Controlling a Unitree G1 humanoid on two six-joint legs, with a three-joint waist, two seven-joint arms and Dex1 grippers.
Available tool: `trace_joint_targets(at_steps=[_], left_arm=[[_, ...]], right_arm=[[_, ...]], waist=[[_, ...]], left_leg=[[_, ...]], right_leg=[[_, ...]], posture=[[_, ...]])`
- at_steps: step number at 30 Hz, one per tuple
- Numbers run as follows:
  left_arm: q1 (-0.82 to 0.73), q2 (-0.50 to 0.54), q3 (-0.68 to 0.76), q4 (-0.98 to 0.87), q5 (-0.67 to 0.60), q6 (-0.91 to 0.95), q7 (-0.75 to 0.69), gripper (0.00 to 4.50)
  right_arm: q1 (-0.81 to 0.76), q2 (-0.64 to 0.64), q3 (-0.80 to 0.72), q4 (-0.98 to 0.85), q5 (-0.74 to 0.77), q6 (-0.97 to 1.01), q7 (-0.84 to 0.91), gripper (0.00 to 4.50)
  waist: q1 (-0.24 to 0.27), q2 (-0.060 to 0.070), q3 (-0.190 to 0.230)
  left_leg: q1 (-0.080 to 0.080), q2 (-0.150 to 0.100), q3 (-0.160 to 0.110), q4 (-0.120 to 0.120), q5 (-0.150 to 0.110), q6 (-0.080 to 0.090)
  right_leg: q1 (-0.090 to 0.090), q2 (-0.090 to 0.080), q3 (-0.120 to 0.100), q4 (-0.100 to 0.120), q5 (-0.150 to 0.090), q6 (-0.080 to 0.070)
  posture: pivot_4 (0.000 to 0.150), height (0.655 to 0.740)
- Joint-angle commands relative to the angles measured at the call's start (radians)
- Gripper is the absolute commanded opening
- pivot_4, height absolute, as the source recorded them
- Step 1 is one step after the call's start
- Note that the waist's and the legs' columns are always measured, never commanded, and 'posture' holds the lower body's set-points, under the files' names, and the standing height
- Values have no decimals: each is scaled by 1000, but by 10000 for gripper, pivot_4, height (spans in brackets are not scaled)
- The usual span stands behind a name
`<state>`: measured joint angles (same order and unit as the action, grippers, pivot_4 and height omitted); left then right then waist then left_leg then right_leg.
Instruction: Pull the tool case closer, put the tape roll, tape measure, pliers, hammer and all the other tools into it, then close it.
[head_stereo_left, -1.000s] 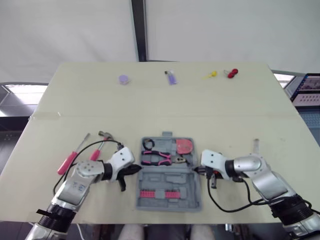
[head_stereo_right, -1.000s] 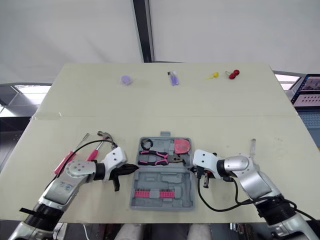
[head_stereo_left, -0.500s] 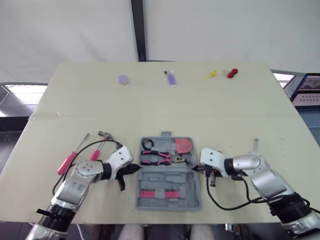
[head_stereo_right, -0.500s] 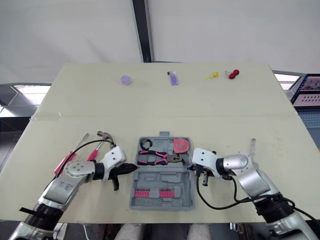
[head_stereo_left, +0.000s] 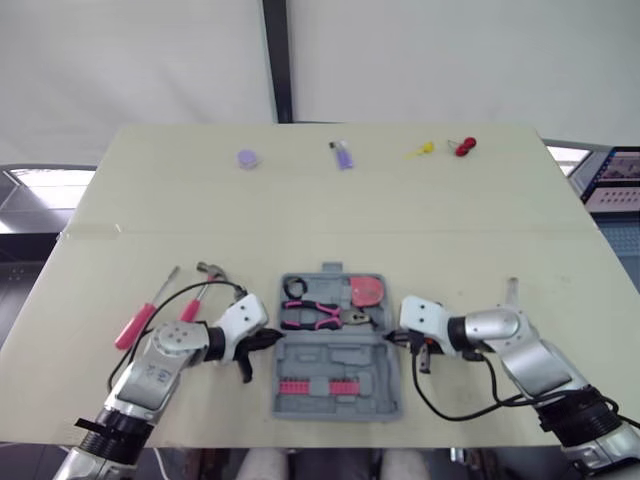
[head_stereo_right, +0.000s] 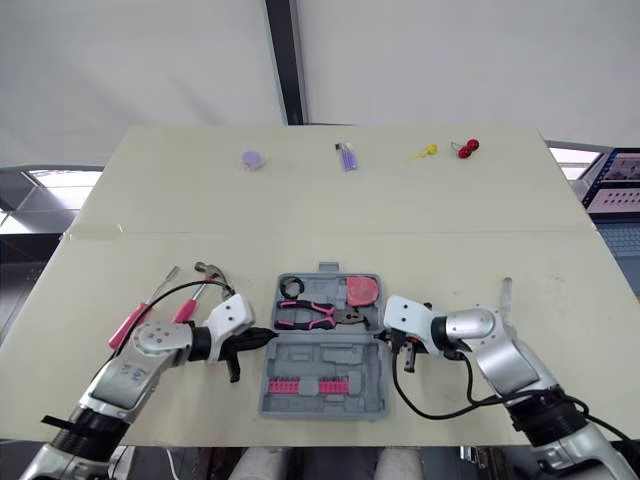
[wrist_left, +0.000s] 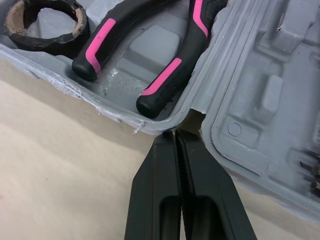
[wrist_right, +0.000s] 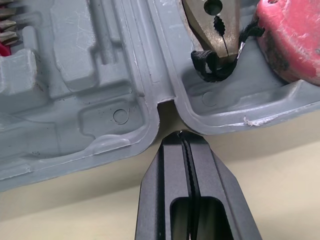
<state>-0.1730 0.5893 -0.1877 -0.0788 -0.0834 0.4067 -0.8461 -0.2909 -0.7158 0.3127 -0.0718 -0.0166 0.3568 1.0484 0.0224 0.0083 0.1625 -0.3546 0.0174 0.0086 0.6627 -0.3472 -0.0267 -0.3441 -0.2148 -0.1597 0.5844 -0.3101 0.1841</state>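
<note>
Little moved, jaws shut at tool case (head_stereo_left: 338, 375)

Light was bright and even, falling softly from above across the table (head_stereo_left: 320, 210). Shadows were faint: a thin dark line under the rim of the tool case (head_stereo_left: 336, 372), and small soft patches beneath the left gripper (head_stereo_left: 274, 339) and right gripper (head_stereo_left: 389, 338). The black fingers (wrist_left: 165, 165) carried a dull sheen. Pale glare lay on the floor (head_stereo_left: 45, 192) at far left.
</note>
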Motion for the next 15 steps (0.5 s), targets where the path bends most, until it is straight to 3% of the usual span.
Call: trace_joint_targets(at_steps=[1, 15], left_arm=[[8, -1, -3, -42, -20, 0, -14, 1374], [6, 0, 1, -36, -14, -5, -12, 1374]], right_arm=[[4, -4, -2, -35, 7, 7, 7, 0], [5, -3, 5, -39, 7, 12, 13, 0]], waist=[[0, 0, 0], [0, 0, 0]], left_leg=[[0, 0, 0, 0, 0, 0], [0, 0, 0, 0, 0, 0]], right_leg=[[0, 0, 0, 0, 0, 0], [0, 0, 0, 0, 0, 0]], posture=[[1500, 7400], [1500, 7400]])
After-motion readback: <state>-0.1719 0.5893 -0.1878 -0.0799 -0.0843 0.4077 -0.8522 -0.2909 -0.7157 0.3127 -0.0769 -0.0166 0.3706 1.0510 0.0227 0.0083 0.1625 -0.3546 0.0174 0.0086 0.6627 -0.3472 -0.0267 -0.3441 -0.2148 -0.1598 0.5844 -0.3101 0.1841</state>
